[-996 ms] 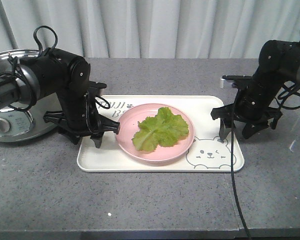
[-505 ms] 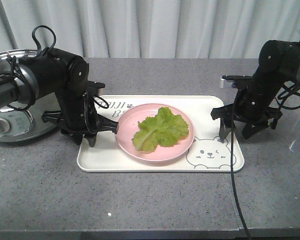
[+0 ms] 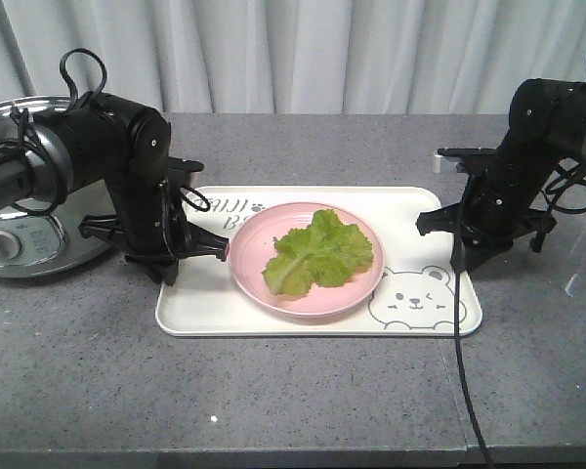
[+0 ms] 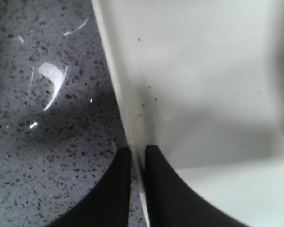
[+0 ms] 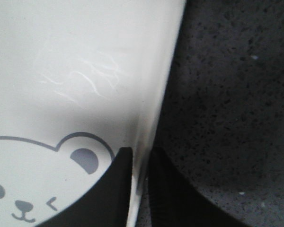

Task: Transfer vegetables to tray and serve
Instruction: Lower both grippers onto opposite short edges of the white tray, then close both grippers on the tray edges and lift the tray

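Lettuce [image 3: 317,256] lies in pink plate [image 3: 249,285], and the plate sits mid tray [image 3: 205,305] (bear drawing at its right end). Tray is level over grey table [image 3: 273,391]; can't tell if it's lifted. Left gripper [image 3: 166,272] is at the tray's left edge. In the wrist view its fingers [image 4: 163,189] are nearly together, pinching the rim, one outside and one inside. Right gripper [image 3: 464,262] does the same on the right rim, just beside the bear's ear, with fingers [image 5: 118,189] close either side. Silver cooker [image 3: 10,234] stands at far left.
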Robot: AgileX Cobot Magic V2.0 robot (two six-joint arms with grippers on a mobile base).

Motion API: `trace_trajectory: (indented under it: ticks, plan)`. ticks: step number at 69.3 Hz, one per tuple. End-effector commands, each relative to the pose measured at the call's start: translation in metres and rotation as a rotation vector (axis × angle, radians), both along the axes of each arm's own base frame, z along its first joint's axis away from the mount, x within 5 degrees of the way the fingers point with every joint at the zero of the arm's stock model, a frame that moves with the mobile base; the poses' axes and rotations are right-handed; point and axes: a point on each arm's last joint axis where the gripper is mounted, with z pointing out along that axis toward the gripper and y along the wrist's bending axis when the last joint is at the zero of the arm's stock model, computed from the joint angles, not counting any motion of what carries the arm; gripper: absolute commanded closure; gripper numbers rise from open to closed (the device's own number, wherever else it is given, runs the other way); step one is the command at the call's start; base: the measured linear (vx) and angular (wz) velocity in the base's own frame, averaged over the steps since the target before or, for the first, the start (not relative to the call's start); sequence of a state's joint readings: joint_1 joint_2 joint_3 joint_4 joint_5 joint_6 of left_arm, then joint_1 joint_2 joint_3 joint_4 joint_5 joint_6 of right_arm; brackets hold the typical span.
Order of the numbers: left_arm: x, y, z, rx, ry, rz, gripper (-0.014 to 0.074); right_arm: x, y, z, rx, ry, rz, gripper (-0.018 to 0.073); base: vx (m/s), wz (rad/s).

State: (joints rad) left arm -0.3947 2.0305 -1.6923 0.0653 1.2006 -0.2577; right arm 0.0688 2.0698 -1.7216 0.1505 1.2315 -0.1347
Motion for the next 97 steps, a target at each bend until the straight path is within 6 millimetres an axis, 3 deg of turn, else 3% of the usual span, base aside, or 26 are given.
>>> trace_trajectory:
  ticks: [1,17,39,65,97]
  plan:
    - [-0.003,-0.003,0.03,-0.047,-0.084,-0.016,0.0603,-0.008,0.0,0.029,0.02,-0.03,0.023,0.0575,0.0,0.0]
    - [-0.004,-0.003,0.032,-0.048,-0.09,-0.04,0.0603,-0.009,0.0,0.032,0.02,-0.038,0.033,0.0569,0.0,0.0]
    - [-0.009,-0.003,0.057,-0.105,-0.174,-0.056,0.0603,-0.012,0.0,0.043,0.021,-0.066,0.036,0.0569,0.0,0.0]
    - [-0.014,-0.002,0.07,-0.122,-0.203,-0.062,0.0603,-0.026,-0.001,0.081,0.025,-0.167,0.04,0.0568,0.0,0.0]
    - [-0.034,0.007,0.12,-0.172,-0.347,-0.083,0.0603,-0.049,-0.002,0.126,0.031,-0.282,0.041,0.0566,0.0,0.0]
